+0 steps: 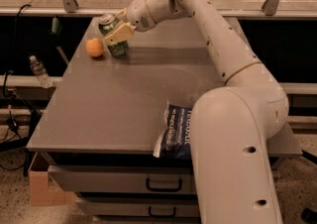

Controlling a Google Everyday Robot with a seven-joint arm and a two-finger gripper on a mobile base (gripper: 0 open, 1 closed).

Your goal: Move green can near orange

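The green can (113, 34), with a silver top rim, stands at the far left of the grey table (124, 104), slightly tilted, its base on or just above the surface. My gripper (117, 33) is opening around the green can, one pale finger (120, 32) across its front. The orange (94, 47) lies on the table just left of the can, a small gap between them.
A dark blue snack bag (176, 131) lies at the table's front edge, partly behind my arm. A clear plastic bottle (39, 71) stands on a lower ledge to the left. Drawers (124, 183) sit under the table. A cardboard box (39, 186) is on the floor.
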